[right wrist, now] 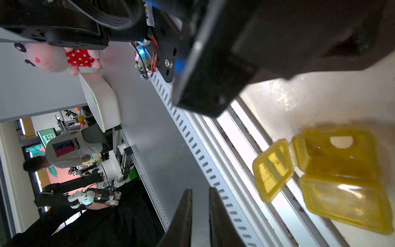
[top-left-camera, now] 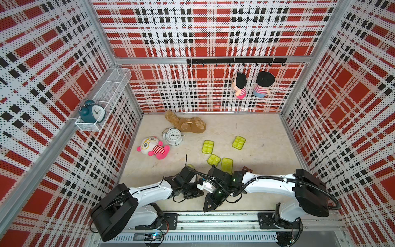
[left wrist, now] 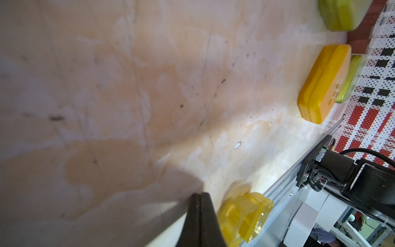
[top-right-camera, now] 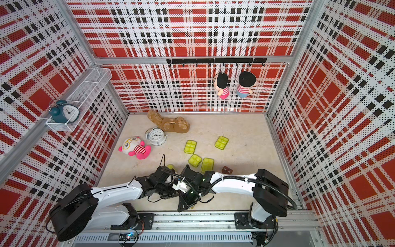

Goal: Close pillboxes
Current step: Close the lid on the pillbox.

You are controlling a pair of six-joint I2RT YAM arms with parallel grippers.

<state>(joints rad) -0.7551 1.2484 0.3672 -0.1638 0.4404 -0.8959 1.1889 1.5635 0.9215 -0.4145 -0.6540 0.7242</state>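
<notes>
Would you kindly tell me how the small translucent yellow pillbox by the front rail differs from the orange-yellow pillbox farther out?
The translucent yellow pillbox has a lid flipped open; the orange-yellow pillbox is shut. The yellow one is see-through; the orange-yellow one looks opaque. The yellow one lies next to the left gripper; the orange-yellow one sits beside a lime-green pillbox. Both rest on the table.

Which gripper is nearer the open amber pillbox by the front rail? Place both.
Left, it seems. The left gripper, shut, has its tips right beside the amber pillbox. The right gripper, slightly open, points out over the rail with the box off to one side.
</notes>
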